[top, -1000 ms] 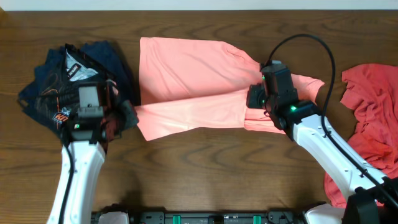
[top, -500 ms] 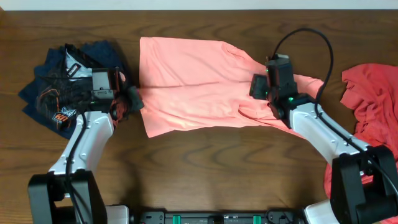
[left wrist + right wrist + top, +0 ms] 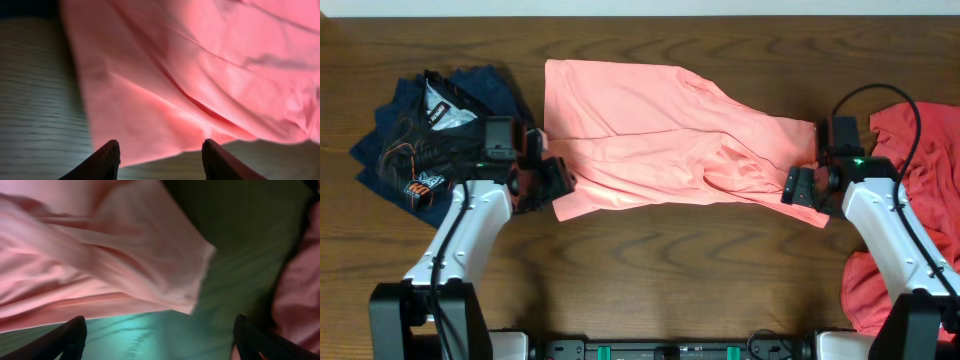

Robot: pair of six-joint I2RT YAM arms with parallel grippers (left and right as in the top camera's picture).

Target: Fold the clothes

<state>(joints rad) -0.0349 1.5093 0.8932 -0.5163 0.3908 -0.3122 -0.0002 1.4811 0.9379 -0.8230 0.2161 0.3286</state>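
Note:
The salmon-pink T-shirt [image 3: 650,140] lies spread and creased across the middle of the table, its long side running left to right. My left gripper [image 3: 556,181] is at its lower left corner, open, with the hem between and just beyond the fingertips [image 3: 109,159] in the left wrist view, where the shirt [image 3: 190,75] fills most of the frame. My right gripper [image 3: 801,188] is open at the shirt's right end. In the right wrist view the gripper [image 3: 160,340] is over bare table, with the shirt's corner [image 3: 190,280] just ahead of it. Neither gripper holds anything.
A dark navy printed garment [image 3: 430,135] lies bunched at the left, behind my left arm. A coral-red shirt [image 3: 910,160] lies heaped at the right edge, close to my right arm, and shows in the right wrist view as the coral-red shirt [image 3: 300,295].
Both grippers have opened and let go of the pink shirt. The right arm has drawn back to the right, and the left gripper has shifted slightly right along the shirt's lower left corner.

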